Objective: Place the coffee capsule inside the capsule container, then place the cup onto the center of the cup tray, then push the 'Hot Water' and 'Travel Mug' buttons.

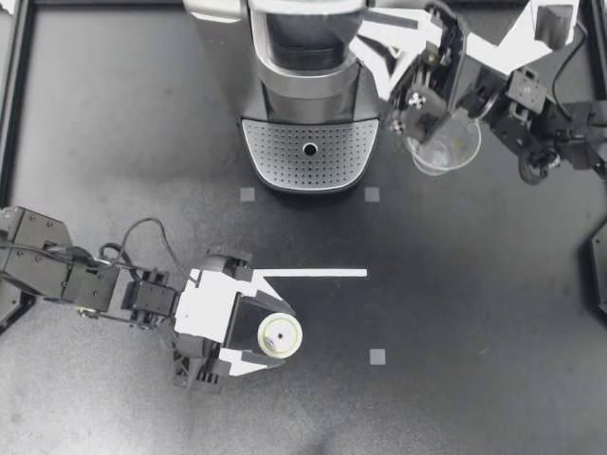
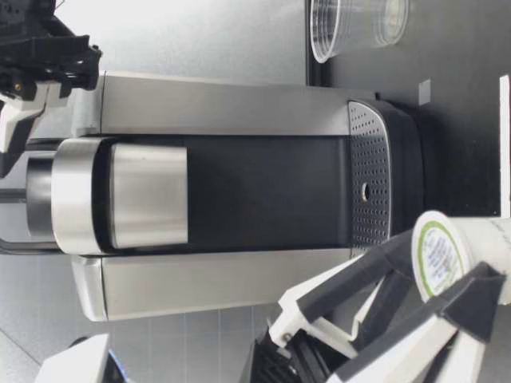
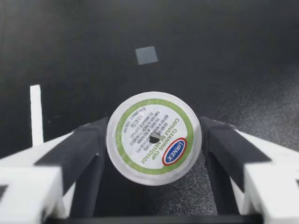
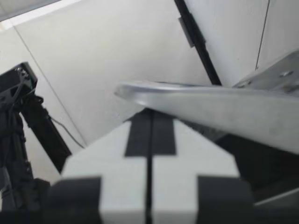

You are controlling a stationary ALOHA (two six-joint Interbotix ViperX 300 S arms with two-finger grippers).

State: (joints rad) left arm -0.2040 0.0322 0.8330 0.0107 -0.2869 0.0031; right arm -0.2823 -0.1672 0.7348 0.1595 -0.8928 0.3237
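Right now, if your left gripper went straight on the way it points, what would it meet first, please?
Probably only the table. My left gripper, shut on the capsule, points slantwise down at bare table short of a small grey square; nothing stands in that line, though depth is unclear.

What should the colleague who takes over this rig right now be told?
Left hand: shut on the capsule, in front of the machine.
Right hand: shut, empty, up at the machine's top.
Cup: upright on the table beside the machine, not on the tray.
Done: capsule gripped, nothing more.
To do: capsule into its container, cup onto the tray's centre, both buttons.
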